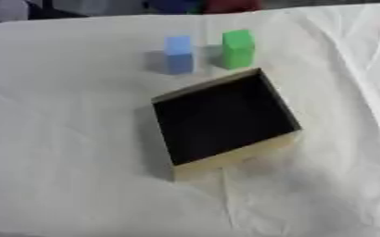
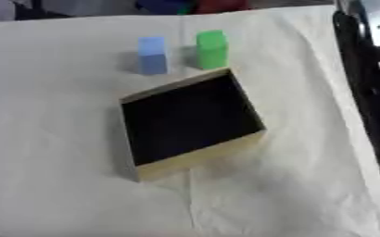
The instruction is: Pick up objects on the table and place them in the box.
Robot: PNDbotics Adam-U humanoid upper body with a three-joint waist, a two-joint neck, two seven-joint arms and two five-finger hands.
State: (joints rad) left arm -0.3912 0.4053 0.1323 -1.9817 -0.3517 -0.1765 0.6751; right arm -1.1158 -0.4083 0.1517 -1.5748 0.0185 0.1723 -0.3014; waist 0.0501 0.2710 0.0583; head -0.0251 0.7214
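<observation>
Nearest, box (image 1: 234,159); blue block (image 1: 178,54), green block (image 1: 238,48) beyond; hands unseen.

Soft, even light — both views blurred, faint shadows falling left of objects.

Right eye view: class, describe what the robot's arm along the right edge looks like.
The right arm is a long, mostly black limb with a silvery metal section near the top edge. No cables or markings can be made out, and neither hand shows in either view.
</observation>
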